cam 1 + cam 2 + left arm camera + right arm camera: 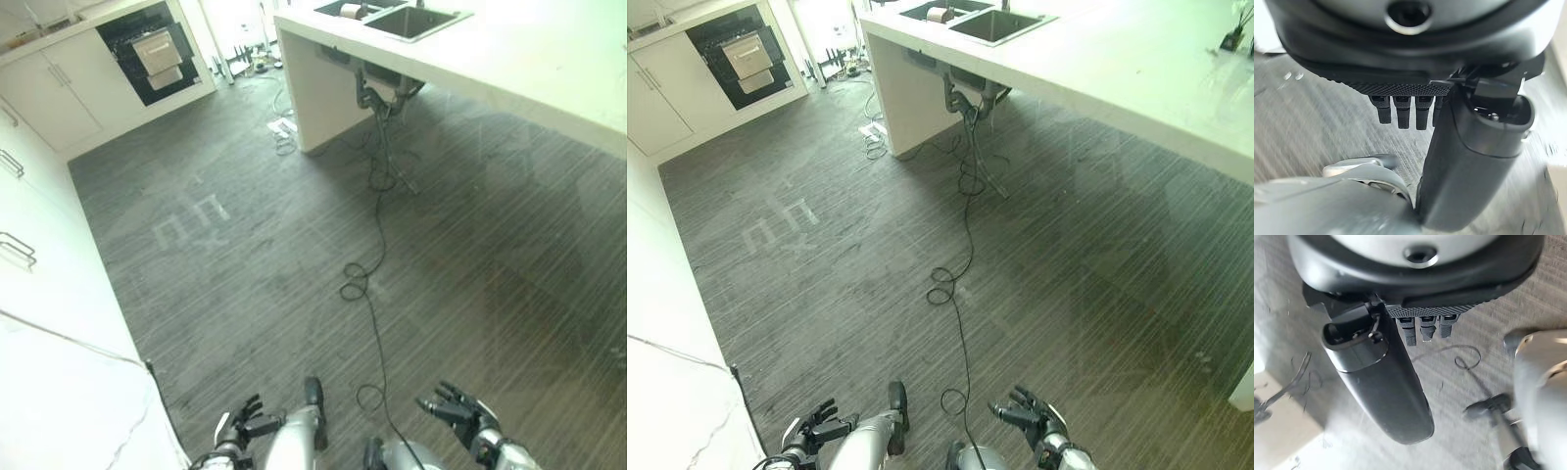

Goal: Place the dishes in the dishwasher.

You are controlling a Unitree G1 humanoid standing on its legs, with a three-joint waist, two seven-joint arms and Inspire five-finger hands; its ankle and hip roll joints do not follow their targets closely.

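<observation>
Both hands hang low over the dark striped floor, holding nothing. My left hand (243,424) has its fingers relaxed and spread; in the left wrist view its fingers (1400,110) point straight down beside the thumb (1469,161). My right hand (457,408) is likewise open, and its fingers (1422,328) and thumb (1376,382) show over bare floor. Far off at the back left, a black appliance (152,54) stands shut in the white cabinet wall, with a beige cloth hanging on its front. A small pinkish item (939,14) sits in the sink's far left basin.
A white counter island (549,69) with a double sink (411,20) runs along the back right. White cabinets with handles (39,294) line the left side. Small clutter (279,127) lies on the floor by the island's far end. Open floor (245,245) lies between.
</observation>
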